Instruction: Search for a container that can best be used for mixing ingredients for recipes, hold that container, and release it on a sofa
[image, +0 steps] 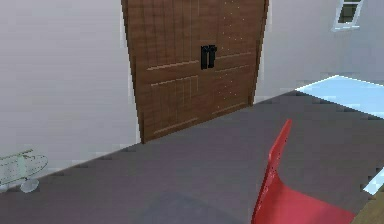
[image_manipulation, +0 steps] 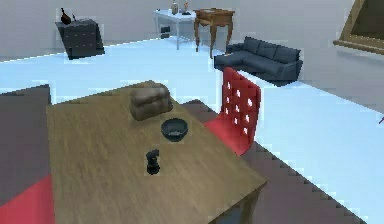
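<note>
Wooden table: nearest the arm side camera, spreading over that view's lower left.
Bowl: small, dark and round, upright on the tabletop near its far right edge, about 2 o'clock from the table's middle.
Handling: probably rigid, light and smooth-walled, perhaps breakable. The rim looks the best hold, one finger inside and one outside.
Neighbours: brown loaf-like lump at about 11 o'clock from the bowl, near but apart; small dark upright object at 7 o'clock.
Red chair: about 3 o'clock, beside the table's edge.
Sofa: dark, well apart at 2 o'clock, across pale floor.
Gripper: whether spread or pressed together cannot be told.
</note>
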